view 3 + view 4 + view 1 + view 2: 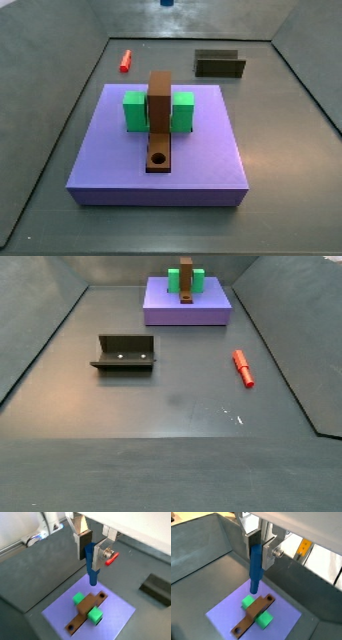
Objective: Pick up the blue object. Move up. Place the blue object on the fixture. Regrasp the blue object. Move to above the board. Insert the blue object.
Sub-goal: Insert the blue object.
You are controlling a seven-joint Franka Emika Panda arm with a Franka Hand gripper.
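My gripper [91, 549] is shut on the blue object [91, 564], a long blue peg that hangs upright from between the silver fingers. It shows the same way in both wrist views, gripper [258, 549] and peg [255, 567]. The peg's lower tip hovers above the purple board [60, 612], near the upper end of the brown bar [87, 609] and the green block [95, 615]. In a side view only the blue tip [166, 3] shows at the frame's edge, above and behind the board [120, 150].
The fixture [219, 64] stands on the grey floor beyond the board; it also shows in the other side view [124, 352]. A red piece [126, 60] lies on the floor near the bin wall. Sloped grey walls enclose the floor.
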